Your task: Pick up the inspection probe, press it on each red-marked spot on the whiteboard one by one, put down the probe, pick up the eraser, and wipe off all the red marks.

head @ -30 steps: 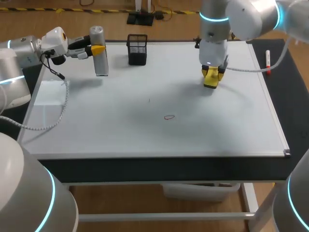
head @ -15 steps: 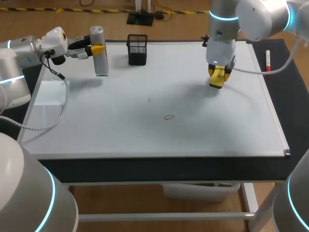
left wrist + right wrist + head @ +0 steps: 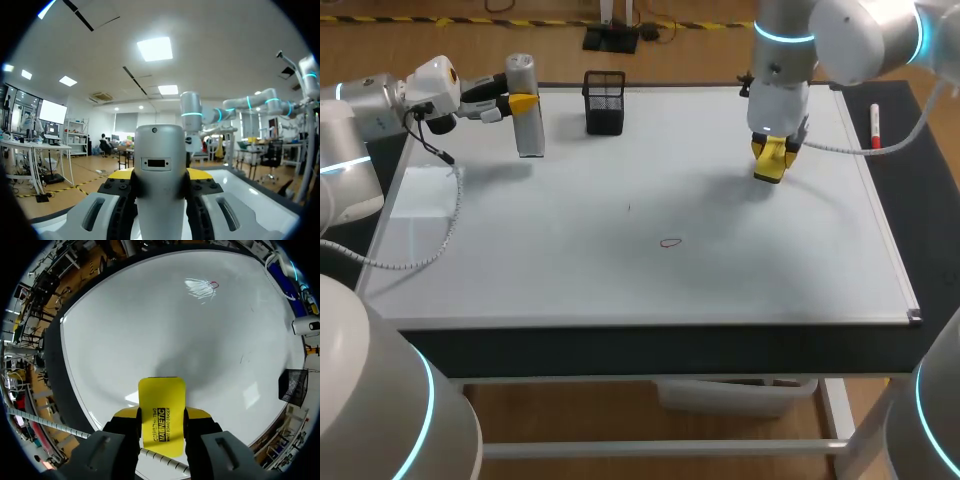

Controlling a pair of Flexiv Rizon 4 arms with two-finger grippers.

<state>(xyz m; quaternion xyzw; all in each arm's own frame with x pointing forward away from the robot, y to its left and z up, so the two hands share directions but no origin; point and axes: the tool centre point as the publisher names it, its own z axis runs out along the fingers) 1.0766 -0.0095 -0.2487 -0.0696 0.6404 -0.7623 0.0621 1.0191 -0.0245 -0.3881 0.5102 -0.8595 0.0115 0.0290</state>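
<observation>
Holds the grey inspection probe [image 3: 527,125] upright in the left tool [image 3: 520,103], over the far left part of the whiteboard [image 3: 620,290]. Grips it from both sides with the yellow tips, high on its body. Shows the same hold from the left wrist: inspection probe [image 3: 160,165] standing up between the fingers.

Carries the yellow eraser [image 3: 161,407] in the right tool [image 3: 161,421], pinched between the two fingers, flat face down. Hangs it over the far right part of the whiteboard, clear of the surface with a soft shadow below.

Leaves one small red mark [image 3: 669,242] on the whiteboard, near the middle and nearer than both tools, well apart from the eraser.

Also has a black mesh holder [image 3: 605,102] at the far edge, just right of the inspection probe. Has a marker [image 3: 875,125] on the dark bench [image 3: 925,210] right of the whiteboard, and a patch of reflected light at the left edge.
</observation>
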